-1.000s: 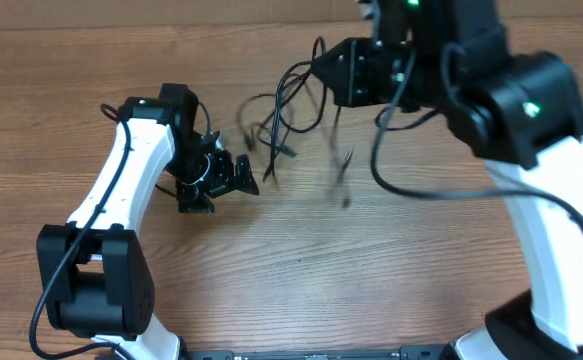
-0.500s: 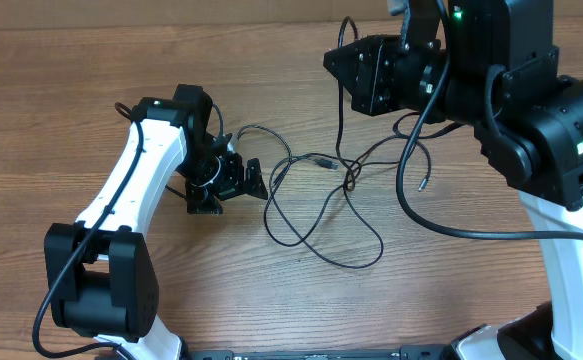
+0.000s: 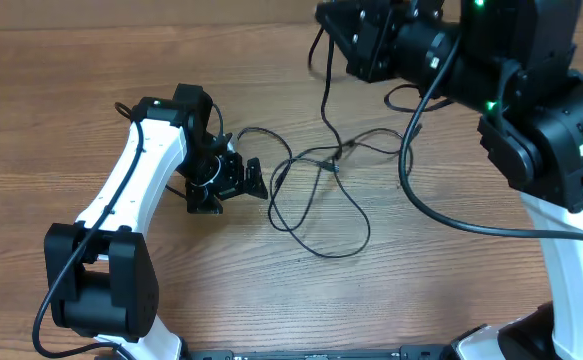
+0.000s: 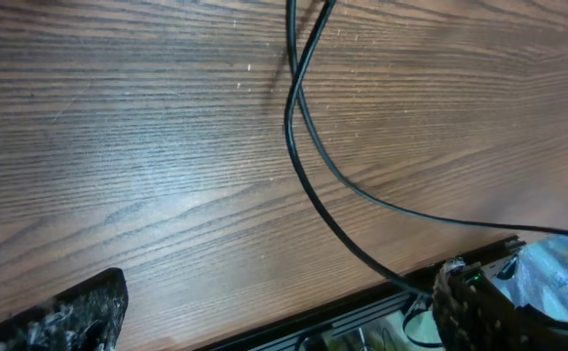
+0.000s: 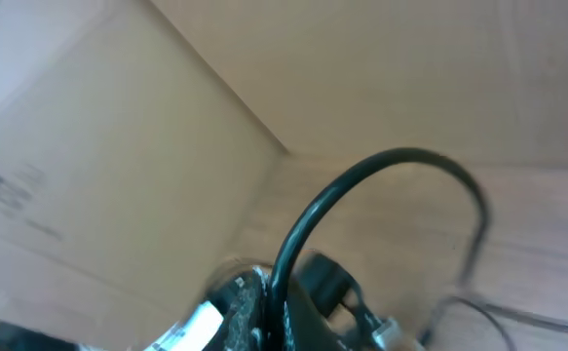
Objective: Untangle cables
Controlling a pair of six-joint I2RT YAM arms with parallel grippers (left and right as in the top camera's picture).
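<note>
The cables [image 3: 331, 160] are lying in loose loops on the wooden table [image 3: 91, 60], in the middle of the scene, between the two arms. Their strands are crossing each other at a small knot, and one wide loop is reaching toward the near edge.

The left gripper [image 3: 253, 178] is staying low, just left of the tangle, with its tips pointing at the nearest loop. In the left wrist view its fingers [image 4: 74, 312] are showing only at the two lower corners, so the jaws are standing wide apart and are gripping nothing. Two strands of the cables [image 4: 292, 97] are crossing on the table in front of the opening and are running toward the right-hand finger. I cannot tell if they are touching that finger.

The right gripper [image 3: 329, 28] is hanging high at the far side, right of centre. One strand is rising almost straight from the knot up to its tip, so the jaws seem to be closing on this strand. In the right wrist view a black strand [image 5: 391, 156] is arching out from the gripper, but this view is blurred and the fingers are hard to make out. The right arm is covering the right part of the tangle, and the plug tips are too small to be sure of.
</note>
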